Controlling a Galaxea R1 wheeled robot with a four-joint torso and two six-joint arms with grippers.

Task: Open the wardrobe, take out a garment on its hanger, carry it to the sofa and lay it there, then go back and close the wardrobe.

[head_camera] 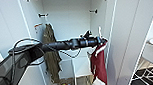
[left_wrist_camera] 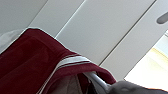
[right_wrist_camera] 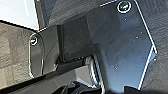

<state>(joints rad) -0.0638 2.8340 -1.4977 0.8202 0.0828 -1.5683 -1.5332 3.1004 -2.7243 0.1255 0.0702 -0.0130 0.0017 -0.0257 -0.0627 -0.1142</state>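
1. The wardrobe [head_camera: 66, 18] stands open, both white doors swung wide.
2. The left arm reaches in from 9 o'clock across the opening; the left gripper [head_camera: 101, 41] is at the top of the jacket [head_camera: 99, 65], at about 3 o'clock in the head view.
3. The maroon jacket hangs at the right side of the wardrobe, its striped collar [left_wrist_camera: 72, 61] close to the wrist camera.
4. I cannot tell whether the left fingers are apart or together.
5. An olive-brown garment [head_camera: 51, 51] hangs at the wardrobe's left side.
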